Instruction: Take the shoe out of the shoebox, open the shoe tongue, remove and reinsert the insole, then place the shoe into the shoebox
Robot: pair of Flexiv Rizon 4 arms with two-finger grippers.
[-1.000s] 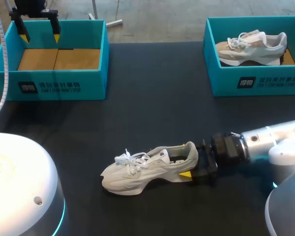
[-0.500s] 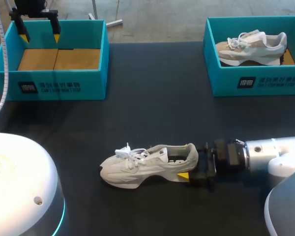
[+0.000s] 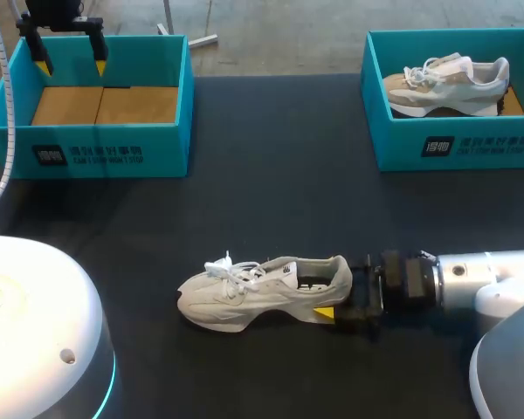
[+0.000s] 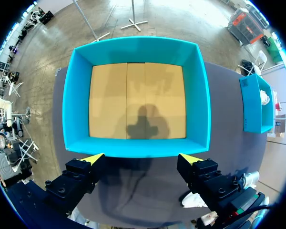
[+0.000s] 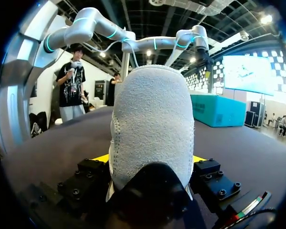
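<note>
Black table [image 3: 271, 192]. Directly on it: left box [image 3: 96, 150], teal, at the far left; right box [image 3: 472, 144], teal, far right; white shoe [image 3: 244, 301] upright near the front, toe pointing left.

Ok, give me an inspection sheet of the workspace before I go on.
Surface: dark table.
Job's things: white shoe standing on the table; left shoebox empty; right shoebox holds a second shoe.
Clutter: nothing seen.
Grippers: left gripper open above the left shoebox; right gripper shut on the white shoe's heel.
Cables: white cable hanging by the left shoebox.
Surroundings: nobody reaching over the table.
</note>
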